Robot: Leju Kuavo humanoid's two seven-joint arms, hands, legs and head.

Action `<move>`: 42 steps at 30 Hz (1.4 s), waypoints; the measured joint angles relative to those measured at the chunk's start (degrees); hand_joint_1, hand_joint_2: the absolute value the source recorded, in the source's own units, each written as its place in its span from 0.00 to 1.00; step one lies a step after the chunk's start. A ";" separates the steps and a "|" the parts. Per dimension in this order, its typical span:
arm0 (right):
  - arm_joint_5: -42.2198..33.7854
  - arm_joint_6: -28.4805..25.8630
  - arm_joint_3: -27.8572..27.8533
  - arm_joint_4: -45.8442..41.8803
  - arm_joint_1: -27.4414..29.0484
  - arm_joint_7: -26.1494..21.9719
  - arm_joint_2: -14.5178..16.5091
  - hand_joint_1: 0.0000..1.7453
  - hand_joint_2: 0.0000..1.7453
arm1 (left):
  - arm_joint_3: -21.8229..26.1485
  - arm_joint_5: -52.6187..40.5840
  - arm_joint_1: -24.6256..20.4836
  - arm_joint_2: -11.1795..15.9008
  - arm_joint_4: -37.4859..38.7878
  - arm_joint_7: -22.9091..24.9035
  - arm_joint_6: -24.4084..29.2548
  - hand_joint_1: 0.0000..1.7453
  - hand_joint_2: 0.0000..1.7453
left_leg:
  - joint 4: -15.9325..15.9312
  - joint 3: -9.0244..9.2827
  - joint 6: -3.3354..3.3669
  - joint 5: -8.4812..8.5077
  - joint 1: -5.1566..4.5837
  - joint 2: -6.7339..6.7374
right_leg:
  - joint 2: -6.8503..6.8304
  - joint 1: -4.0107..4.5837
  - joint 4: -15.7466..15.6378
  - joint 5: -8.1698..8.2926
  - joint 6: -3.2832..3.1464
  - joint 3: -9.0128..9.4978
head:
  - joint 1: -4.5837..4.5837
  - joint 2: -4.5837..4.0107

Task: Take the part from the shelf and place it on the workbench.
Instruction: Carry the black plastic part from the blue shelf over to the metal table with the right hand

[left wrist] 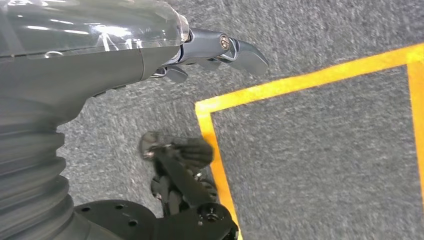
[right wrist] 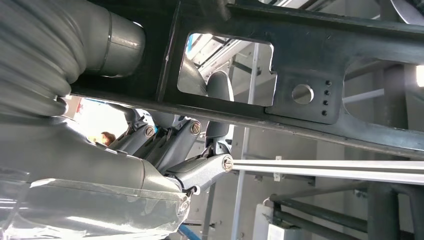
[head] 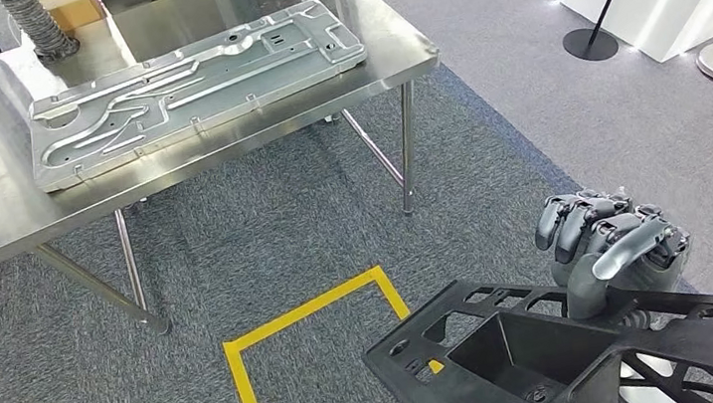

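1. From the head view you see the right hand curled over the far edge of the black part, thumb over the top of the frame, fingers bent behind it. The part is held in the air above the grey carpet, near a yellow tape outline, well short of the steel workbench.
2. The right wrist view gives you the underside: the right hand has its fingers reaching up outside the edge of the black part and its thumb through the frame, clasped round a bar of it.
3. The left wrist view shows you the left hand hanging over the carpet beside the yellow tape, fingers partly curled and holding nothing.
4. On the workbench lies a large ribbed silver metal panel, flat, taking up most of the top.
5. The part itself: matte black, an open frame with many cut-outs, a deep box-shaped pocket near the middle, small round holes along its rails.
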 joint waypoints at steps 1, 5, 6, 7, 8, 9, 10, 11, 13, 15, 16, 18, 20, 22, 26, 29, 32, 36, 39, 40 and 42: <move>-0.04 0.01 -0.01 0.00 0.00 0.00 0.03 0.98 1.00 | 0.00 0.05 0.05 0.00 0.00 -0.01 0.02 0.00 1.00 | -3.72 0.82 0.30 3.05 -0.05 0.01 | 0.01 0.02 -0.03 -0.53 0.10 0.76 | 0.00 0.00; -0.48 0.10 -0.08 -0.03 -0.03 0.00 0.09 0.98 1.00 | -0.01 0.14 0.21 0.09 0.00 -0.14 0.10 0.00 1.00 | -13.50 3.20 1.87 8.60 -0.81 0.13 | 0.14 0.11 -0.06 -1.91 1.15 2.30 | 0.00 0.00; -0.61 0.10 -0.13 -0.08 -0.03 0.00 0.10 0.98 1.00 | -0.01 0.11 0.24 0.10 0.00 -0.20 0.10 0.00 1.00 | -13.82 3.48 2.16 8.42 -0.84 0.11 | 0.18 0.15 0.03 -1.93 1.52 2.45 | -0.01 0.00; -0.70 0.10 -0.19 -0.13 -0.04 0.00 0.10 0.98 1.00 | 0.00 0.07 0.29 0.10 0.00 -0.26 0.10 0.00 1.00 | -14.22 4.04 2.44 8.82 -0.74 0.07 | 0.15 0.14 0.33 -2.06 1.85 2.67 | -0.01 0.00; -0.78 0.09 -0.27 -0.20 -0.06 0.00 0.10 0.98 1.00 | 0.00 0.02 0.28 0.11 0.00 -0.32 0.10 0.00 1.00 | -14.62 4.64 2.71 8.92 -0.62 0.03 | 0.09 0.13 1.20 -2.36 2.09 2.66 | 0.00 0.00; -0.85 0.09 -0.35 -0.32 -0.07 0.00 0.10 0.98 1.00 | 0.00 -0.05 0.22 0.11 0.00 -0.36 0.10 0.00 1.00 | -14.90 5.30 2.96 8.86 -0.51 -0.02 | 0.04 0.09 2.78 -3.19 2.28 2.03 | 0.00 0.00; -0.88 0.08 -0.46 -0.40 -0.04 0.00 0.10 0.98 1.00 | -0.01 -0.11 0.16 0.11 0.00 -0.39 0.10 0.00 1.00 | -15.09 5.80 3.18 8.71 -0.47 -0.02 | 0.01 0.03 5.51 -4.53 2.45 0.54 | 0.00 0.00; -0.91 0.08 -0.56 -0.47 0.03 0.00 0.10 0.98 1.00 | -0.01 -0.16 0.10 0.11 0.00 -0.40 0.10 0.00 1.00 | -15.11 6.07 3.36 8.44 -0.53 -0.02 | 0.00 0.02 9.05 -6.08 2.60 -1.66 | 0.00 0.00; -0.94 0.10 -0.80 -0.55 0.34 0.00 0.10 0.98 1.00 | -0.01 -0.25 0.12 0.11 0.00 -0.40 0.10 0.00 1.00 | -15.08 6.62 3.48 7.73 -0.61 -0.05 | 0.00 0.00 15.31 -8.02 2.87 -6.41 | 0.00 0.00; -0.96 0.16 -1.04 -0.64 0.66 0.00 0.10 0.98 1.00 | 0.00 -0.31 0.19 0.09 0.00 -0.39 0.10 0.00 1.00 | -15.05 7.72 3.39 6.81 -0.63 -0.13 | -0.01 0.00 14.51 -5.48 2.91 -7.90 | 0.00 0.00; -0.96 0.23 -1.15 -0.71 0.74 0.00 0.10 0.98 1.00 | 0.00 -0.36 0.21 0.08 0.00 -0.39 0.09 0.00 1.00 | -15.04 8.50 3.26 6.24 -0.63 -0.18 | -0.03 0.01 11.00 -2.55 2.85 -7.06 | 0.00 0.00; -0.95 0.42 -1.29 -0.79 0.80 0.00 0.10 0.98 1.00 | -0.01 -0.52 0.20 0.03 0.00 -0.40 0.08 0.00 1.00 | -14.99 9.67 2.82 5.17 -0.67 -0.25 | -0.11 0.18 3.92 1.73 2.40 -5.02 | 0.02 0.00; -0.92 0.64 -1.34 -0.84 0.88 0.00 0.13 0.98 1.00 | -0.01 -0.64 0.08 0.02 0.00 -0.37 0.06 0.00 1.00 | -14.91 10.01 2.14 4.49 -0.73 -0.18 | -0.16 0.46 1.28 2.65 1.58 -4.49 | 0.04 0.00; -0.90 0.77 -1.38 -0.91 0.87 0.00 0.22 0.98 1.00 | -0.01 -0.68 -0.04 0.07 -0.01 -0.33 0.05 0.00 1.00 | -14.71 10.32 1.42 4.17 -0.76 -0.09 | -0.09 0.48 0.94 2.56 0.79 -4.15 | 0.07 0.00; -0.91 0.79 -1.41 -0.98 0.70 0.00 0.46 0.98 1.00 | -0.04 -0.69 -0.30 0.06 -0.02 -0.33 -0.03 0.00 1.00 | -6.61 6.61 0.18 0.43 -0.31 0.01 | -0.16 0.19 0.35 1.58 -0.18 -2.19 | 0.02 0.00; -0.92 0.83 -1.42 -0.98 0.75 0.00 0.55 0.98 1.00 | -0.04 -0.66 -0.18 0.07 -0.02 -0.29 -0.02 0.00 1.00 | 1.80 0.31 -0.43 -1.54 0.06 0.02 | -0.13 0.16 0.36 0.45 -0.18 -1.01 | 0.02 0.00; -0.95 0.87 -1.41 -0.96 0.72 0.00 0.57 0.98 1.00 | -0.03 -0.47 -0.01 0.07 -0.02 -0.21 0.03 0.00 1.00 | -5.89 1.43 -0.04 5.73 0.18 0.06 | -0.09 0.09 0.30 -1.01 0.17 1.07 | 0.03 0.00; -1.28 0.91 -1.40 -0.81 0.29 0.00 0.58 0.98 1.00 | -0.03 -0.19 0.04 0.09 -0.02 -0.28 0.08 0.00 1.00 | -13.34 3.43 1.38 8.64 -0.56 0.21 | 0.00 0.09 0.28 -1.91 1.39 2.35 | 0.03 0.00; -1.52 0.87 -1.40 -0.72 -0.23 0.00 0.58 0.98 1.00 | -0.02 -0.18 0.08 0.14 -0.02 -0.49 0.06 0.00 1.00 | -14.39 4.80 2.60 8.93 -0.43 0.07 | -0.03 0.03 2.21 -2.52 2.21 2.06 | 0.04 0.00; -1.63 0.86 -1.40 -0.70 -0.43 0.00 0.58 0.98 1.00 | -0.02 -0.18 0.03 0.14 -0.02 -0.55 0.05 0.00 1.00 | -14.64 5.33 2.92 8.87 -0.35 0.03 | -0.06 0.00 4.48 -3.60 2.35 0.93 | 0.04 0.00; -1.84 0.85 -1.40 -0.64 -0.65 0.00 0.58 0.98 1.00 | -0.02 -0.18 -0.02 0.15 -0.02 -0.61 0.04 0.00 1.00 | -14.81 5.88 3.36 8.43 -0.37 0.01 | -0.07 -0.02 11.72 -6.70 2.61 -3.51 | 0.04 0.00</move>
